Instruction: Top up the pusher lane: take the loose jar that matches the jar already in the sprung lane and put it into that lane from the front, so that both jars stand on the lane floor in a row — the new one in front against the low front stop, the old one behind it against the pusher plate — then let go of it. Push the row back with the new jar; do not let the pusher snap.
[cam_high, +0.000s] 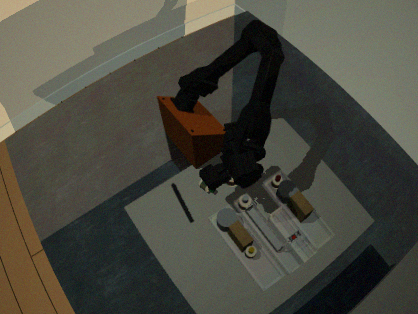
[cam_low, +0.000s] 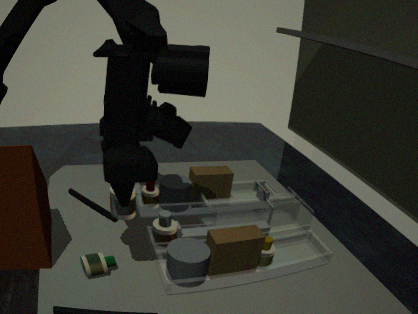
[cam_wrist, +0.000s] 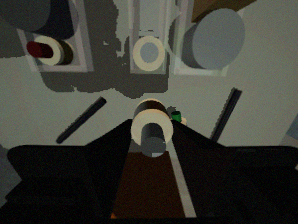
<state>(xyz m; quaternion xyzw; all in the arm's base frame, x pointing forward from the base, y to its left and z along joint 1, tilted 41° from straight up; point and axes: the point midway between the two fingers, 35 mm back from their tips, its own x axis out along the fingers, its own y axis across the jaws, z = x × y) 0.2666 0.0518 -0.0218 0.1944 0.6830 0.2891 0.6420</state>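
Observation:
My gripper (cam_low: 123, 201) (cam_wrist: 151, 123) is shut on a jar (cam_low: 131, 208) (cam_wrist: 152, 121) with a grey cap, white shoulder and brown body. The held jar is close to upright, above the table and short of the front of the middle lane (cam_wrist: 149, 71). A jar (cam_high: 245, 201) (cam_low: 165, 228) (cam_wrist: 149, 53) with the same grey cap, white shoulder and brown body stands at the front end of that lane. The pusher plate behind it cannot be made out clearly. In the top view the arm hides most of the held jar.
A green-capped jar (cam_high: 208, 188) (cam_low: 95, 264) (cam_wrist: 176, 117) lies on its side. Side lanes hold a red-capped jar (cam_high: 277, 178) (cam_low: 150, 194) (cam_wrist: 50, 50), a yellow-capped jar (cam_high: 251, 251) (cam_low: 267, 255), grey cylinders and brown blocks. Dark bars (cam_high: 182, 202) (cam_wrist: 227, 115) and an orange box (cam_high: 200, 125) stand nearby.

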